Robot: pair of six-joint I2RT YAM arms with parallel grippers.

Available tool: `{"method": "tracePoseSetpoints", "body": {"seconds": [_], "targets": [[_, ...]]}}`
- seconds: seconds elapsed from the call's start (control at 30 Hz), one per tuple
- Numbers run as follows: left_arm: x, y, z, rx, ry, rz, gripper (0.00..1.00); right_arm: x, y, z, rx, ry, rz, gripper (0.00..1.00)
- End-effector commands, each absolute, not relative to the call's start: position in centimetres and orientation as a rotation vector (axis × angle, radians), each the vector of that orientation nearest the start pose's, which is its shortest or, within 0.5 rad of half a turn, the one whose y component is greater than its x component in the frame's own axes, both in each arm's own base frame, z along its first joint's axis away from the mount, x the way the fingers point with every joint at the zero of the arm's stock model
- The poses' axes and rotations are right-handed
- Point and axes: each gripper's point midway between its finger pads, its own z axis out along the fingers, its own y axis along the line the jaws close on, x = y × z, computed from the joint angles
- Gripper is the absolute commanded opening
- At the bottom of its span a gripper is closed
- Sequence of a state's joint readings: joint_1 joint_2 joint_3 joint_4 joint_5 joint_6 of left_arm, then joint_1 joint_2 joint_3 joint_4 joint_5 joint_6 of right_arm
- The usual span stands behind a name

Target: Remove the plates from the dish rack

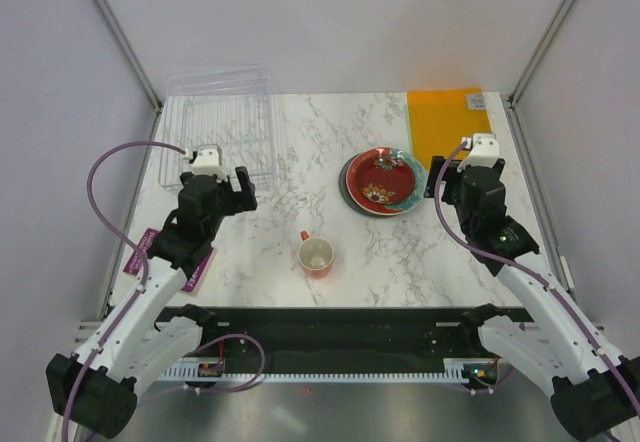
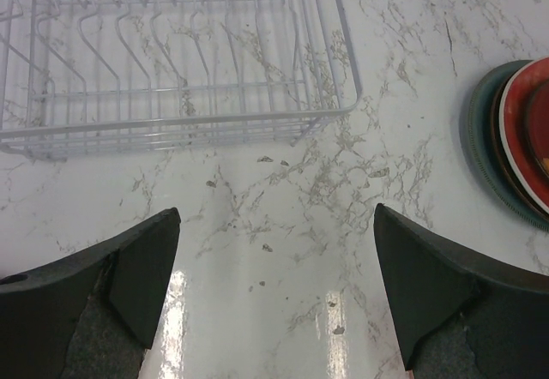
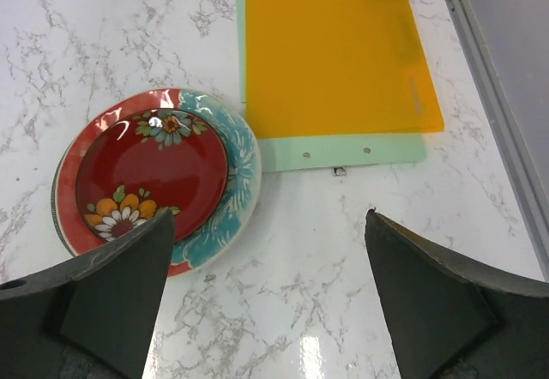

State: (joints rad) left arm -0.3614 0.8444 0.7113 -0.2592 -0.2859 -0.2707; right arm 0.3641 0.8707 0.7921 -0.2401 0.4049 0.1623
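Note:
The plates (image 1: 382, 180) lie in one stack on the marble table, right of centre. A red floral plate (image 3: 154, 177) is on top, with a red-and-teal flowered one under it and darker rims below. The stack's edge (image 2: 515, 139) also shows at the right of the left wrist view. The dish rack (image 1: 220, 132), a clear tray with a white wire grid (image 2: 171, 62), stands at the far left with nothing in it. My left gripper (image 1: 216, 180) (image 2: 276, 210) hangs open over bare marble just in front of the rack. My right gripper (image 1: 470, 174) (image 3: 270, 214) is open and empty, just right of the stack.
A small red mug (image 1: 316, 255) stands upright near the table's middle front. A flat orange sheet (image 1: 447, 122) (image 3: 339, 53) lies on a pale green sheet (image 3: 343, 149) at the far right corner. Metal frame posts run along both sides.

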Motion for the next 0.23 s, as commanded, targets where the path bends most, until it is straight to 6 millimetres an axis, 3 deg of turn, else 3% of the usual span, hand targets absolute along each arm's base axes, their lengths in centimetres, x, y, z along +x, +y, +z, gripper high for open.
{"method": "tracePoseSetpoints", "body": {"seconds": [0.0,0.2], "targets": [[31.1,-6.4,24.2,-0.102,1.809,-0.098,1.0,30.6,3.5,26.2,0.143,1.783,-0.084,0.98],[31.6,-6.3,25.5,-0.085,1.717,-0.09,1.0,29.6,3.2,27.6,0.166,1.687,-0.038,0.98]]}}
